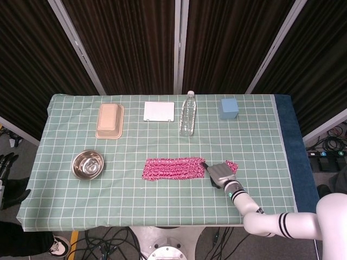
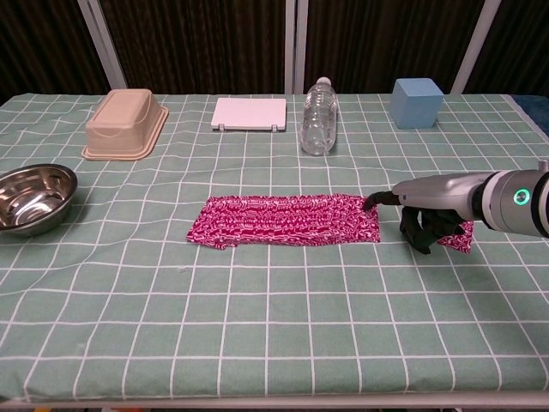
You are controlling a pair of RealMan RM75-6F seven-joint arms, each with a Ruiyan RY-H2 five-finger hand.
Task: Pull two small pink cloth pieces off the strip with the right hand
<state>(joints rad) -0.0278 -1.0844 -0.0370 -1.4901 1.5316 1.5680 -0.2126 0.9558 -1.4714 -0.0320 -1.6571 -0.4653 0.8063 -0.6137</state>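
Right hand [image 2: 422,210] sits low at the strip's right end, one dark fingertip touching the pink strip [image 2: 286,219], other fingers curled under, holding nothing we can see. We see one small pink piece [image 2: 460,237] already off, on the cloth just right of the hand. Left hand [image 1: 6,162] barely shows off the table's left edge; we cannot tell its state. At left: steel bowl [image 2: 31,196]; farther back: bottle [image 2: 318,117], blue cube [image 2: 417,102].

I am working in a lab test bay: dark curtains [image 1: 130,43] on metal poles [image 1: 76,46] are closing off the table [image 1: 260,141], and loose cables [image 1: 108,238] and a power strip [image 1: 325,154] are lying on the floor.
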